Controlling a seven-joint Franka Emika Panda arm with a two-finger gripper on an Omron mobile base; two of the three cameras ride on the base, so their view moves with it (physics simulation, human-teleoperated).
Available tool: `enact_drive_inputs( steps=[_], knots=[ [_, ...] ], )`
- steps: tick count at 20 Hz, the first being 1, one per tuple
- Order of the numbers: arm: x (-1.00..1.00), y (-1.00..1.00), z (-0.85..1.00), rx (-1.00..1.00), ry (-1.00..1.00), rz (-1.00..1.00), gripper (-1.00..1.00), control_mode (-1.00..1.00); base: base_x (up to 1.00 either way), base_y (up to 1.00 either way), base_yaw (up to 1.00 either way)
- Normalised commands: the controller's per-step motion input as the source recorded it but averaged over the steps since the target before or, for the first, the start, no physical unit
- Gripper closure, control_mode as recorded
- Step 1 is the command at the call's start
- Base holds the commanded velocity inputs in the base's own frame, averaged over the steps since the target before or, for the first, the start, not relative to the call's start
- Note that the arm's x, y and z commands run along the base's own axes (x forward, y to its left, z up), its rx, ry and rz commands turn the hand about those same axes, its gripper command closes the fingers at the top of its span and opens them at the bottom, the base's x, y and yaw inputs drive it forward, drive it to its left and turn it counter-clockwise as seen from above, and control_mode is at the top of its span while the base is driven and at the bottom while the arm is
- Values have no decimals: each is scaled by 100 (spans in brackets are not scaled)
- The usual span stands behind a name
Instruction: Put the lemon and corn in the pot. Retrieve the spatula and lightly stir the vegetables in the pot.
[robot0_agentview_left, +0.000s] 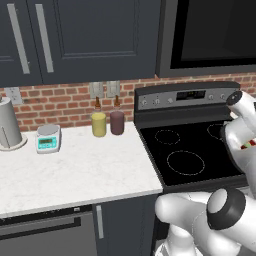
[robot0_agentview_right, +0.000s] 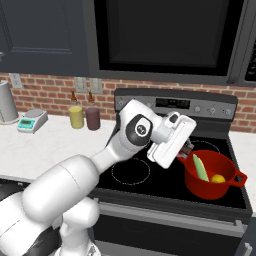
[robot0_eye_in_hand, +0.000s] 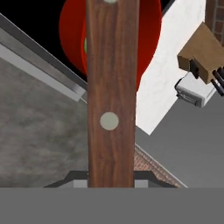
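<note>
Stirring step in hand. The gripper (robot0_agentview_right: 184, 150), jaws clamped on the spatula (robot0_eye_in_hand: 113, 87), sits just beside the pot (robot0_agentview_right: 212, 187) at its near-left rim. Corn (robot0_agentview_right: 200, 167) and lemon (robot0_agentview_right: 217, 178) lie inside the pot. Next move calls for dipping the head in, gently.

One pot (robot0_agentview_right: 210, 176), one lemon (robot0_agentview_right: 217, 178), one corn (robot0_agentview_right: 200, 167), two jars (robot0_agentview_left: 99, 124)

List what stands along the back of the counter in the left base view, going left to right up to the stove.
Paper towel roll on a holder → small kitchen scale → pale yellow jar → dark maroon jar → stove.
</note>
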Motion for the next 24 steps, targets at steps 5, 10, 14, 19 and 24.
enact_drive_inputs(
  steps=[5,10,14,19,24],
  knots=[
    [0,-20,14,-2,9,-1,100,-100,0,0,0],
    [0,-13,15,-1,13,1,100,-100,0,0,0],
    [0,0,4,0,15,4,100,-100,0,0,0],
    [1,0,0,0,7,3,100,-100,0,0,0],
    [1,0,0,0,3,0,100,-100,0,0,0]
  ],
)
